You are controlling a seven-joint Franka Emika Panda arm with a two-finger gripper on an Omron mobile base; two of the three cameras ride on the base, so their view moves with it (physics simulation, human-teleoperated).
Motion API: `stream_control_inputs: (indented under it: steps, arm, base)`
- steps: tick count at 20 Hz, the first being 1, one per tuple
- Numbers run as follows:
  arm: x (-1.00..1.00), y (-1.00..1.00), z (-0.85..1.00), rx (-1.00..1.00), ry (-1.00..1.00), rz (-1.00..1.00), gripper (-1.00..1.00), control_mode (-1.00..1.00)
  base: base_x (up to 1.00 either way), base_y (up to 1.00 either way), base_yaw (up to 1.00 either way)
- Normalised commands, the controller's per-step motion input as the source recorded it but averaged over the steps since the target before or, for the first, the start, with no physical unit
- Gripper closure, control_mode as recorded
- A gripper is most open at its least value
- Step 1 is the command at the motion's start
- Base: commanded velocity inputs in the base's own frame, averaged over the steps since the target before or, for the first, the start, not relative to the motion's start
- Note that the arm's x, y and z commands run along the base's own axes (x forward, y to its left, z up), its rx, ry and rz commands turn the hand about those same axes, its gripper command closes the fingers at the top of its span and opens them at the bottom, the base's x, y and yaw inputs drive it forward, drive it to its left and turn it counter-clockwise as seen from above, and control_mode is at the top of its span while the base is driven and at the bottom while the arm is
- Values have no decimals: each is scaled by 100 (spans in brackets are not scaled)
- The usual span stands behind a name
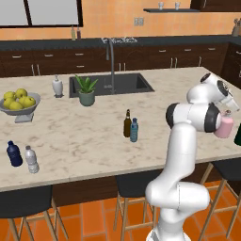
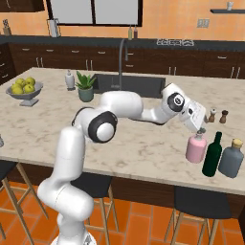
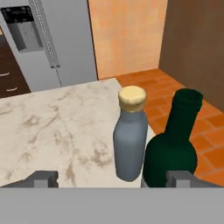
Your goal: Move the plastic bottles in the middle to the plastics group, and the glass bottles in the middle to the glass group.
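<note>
Lifting away with the fingers spread wide just above the pink bottle risks clipping its cap and toppling it into the adjacent green bottle.

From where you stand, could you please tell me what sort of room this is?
A rendered home kitchen, it seems: a pale marble island counter with a dark inset sink and tall grey faucet, dark wooden cabinets behind, and a steel refrigerator.

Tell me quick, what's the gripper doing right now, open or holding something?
Gripper: open, holding nothing; its fingertips stand wide apart, just above the pink bottle, beside the dark green bottle.
</note>
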Motion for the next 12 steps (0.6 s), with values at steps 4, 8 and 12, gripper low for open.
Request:
stream_control_inputs:
  steps: [4, 8, 12]
  arm:
    - [-17, 0, 100, 4, 0, 0, -100, -100]
    - [-71, 1, 86, 2, 3, 4, -100, -100]
    - [-100, 12, 48, -1, 9, 17, -100, -100]
  base:
    - [0, 0, 0]
    - [0, 0, 0]
    - [0, 0, 0]
